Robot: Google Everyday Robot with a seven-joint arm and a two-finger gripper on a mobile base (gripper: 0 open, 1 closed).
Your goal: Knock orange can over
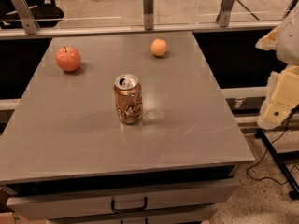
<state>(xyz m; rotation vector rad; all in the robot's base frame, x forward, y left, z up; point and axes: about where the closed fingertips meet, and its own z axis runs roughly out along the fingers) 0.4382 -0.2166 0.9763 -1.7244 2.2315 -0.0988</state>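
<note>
The orange can (pixel 128 99) stands upright near the middle of the grey table top (pixel 187 101). It is orange-gold with pale swirly lettering and a silver top with a pull-tab. My gripper (pixel 281 97) shows as cream-coloured parts at the right edge of the view, beyond the table's right edge and well to the right of the can. It touches nothing on the table.
A red apple (pixel 68 59) lies at the back left of the table and a round orange fruit (pixel 159 47) at the back middle. A glass railing with metal posts (pixel 148 7) runs behind the table. Drawers with a handle (pixel 128 204) are below the front edge. Cables lie on the floor at the right.
</note>
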